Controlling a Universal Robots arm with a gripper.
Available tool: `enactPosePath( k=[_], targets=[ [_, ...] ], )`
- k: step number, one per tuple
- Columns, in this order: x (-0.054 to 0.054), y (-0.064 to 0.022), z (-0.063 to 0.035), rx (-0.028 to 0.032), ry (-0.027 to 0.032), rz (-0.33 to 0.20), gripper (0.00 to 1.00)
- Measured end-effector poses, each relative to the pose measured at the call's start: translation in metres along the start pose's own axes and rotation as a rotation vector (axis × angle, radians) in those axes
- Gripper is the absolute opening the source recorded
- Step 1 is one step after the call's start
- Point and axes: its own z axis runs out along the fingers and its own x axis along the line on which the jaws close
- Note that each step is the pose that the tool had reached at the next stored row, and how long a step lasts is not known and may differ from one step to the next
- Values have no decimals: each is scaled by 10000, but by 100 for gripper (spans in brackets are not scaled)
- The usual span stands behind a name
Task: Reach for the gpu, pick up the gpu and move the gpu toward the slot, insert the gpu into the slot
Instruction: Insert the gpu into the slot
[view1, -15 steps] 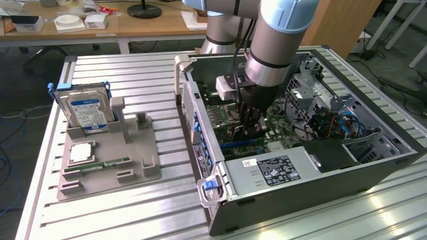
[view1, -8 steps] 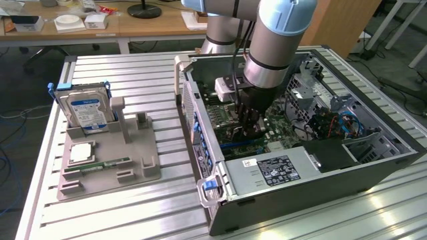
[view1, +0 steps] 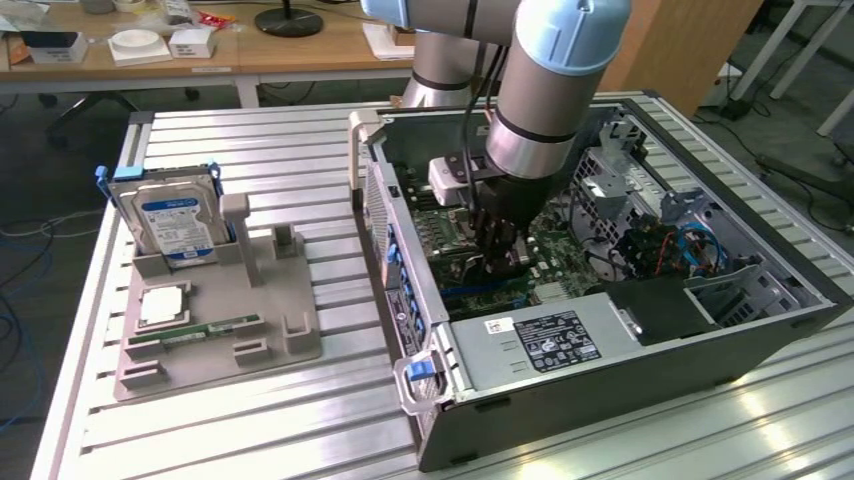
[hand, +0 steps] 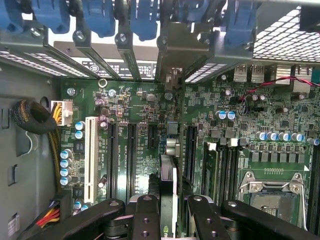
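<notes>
Inside the open grey computer case (view1: 694, 330) on the slatted aluminium bench (view1: 267, 420), I have the arm reaching straight down over the green motherboard (hand: 240, 145). In the wrist view the black jaws (hand: 167, 210) are clamped on the gpu (hand: 168, 175), a thin dark circuit card seen edge-on, with one finger on each flat face. The card's long axis runs from the jaws at 6 o'clock towards 12 o'clock, where its silvery bracket end (hand: 172, 80) sits up against the row of rear metal slot covers (hand: 125, 55). It stands upright among the long black expansion slots (hand: 132, 155), parallel to them; whether its lower edge is already seated I cannot tell.

In the exterior view the jaws (view1: 505, 262) are down near the board. At 9 o'clock of the case, well apart, a grey holder tray (view1: 287, 330) carries a blue-labelled silver hard drive (view1: 171, 222).
</notes>
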Motion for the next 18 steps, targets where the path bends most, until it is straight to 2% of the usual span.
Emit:
enactPosePath(
  k=[9,15,18],
  targets=[
    [-3,-1,-15,9,-15,-2,26],
    [-1,0,-22,2,-2,-1,26],
    [10,3,-25,2,-25,1,26]
  ],
)
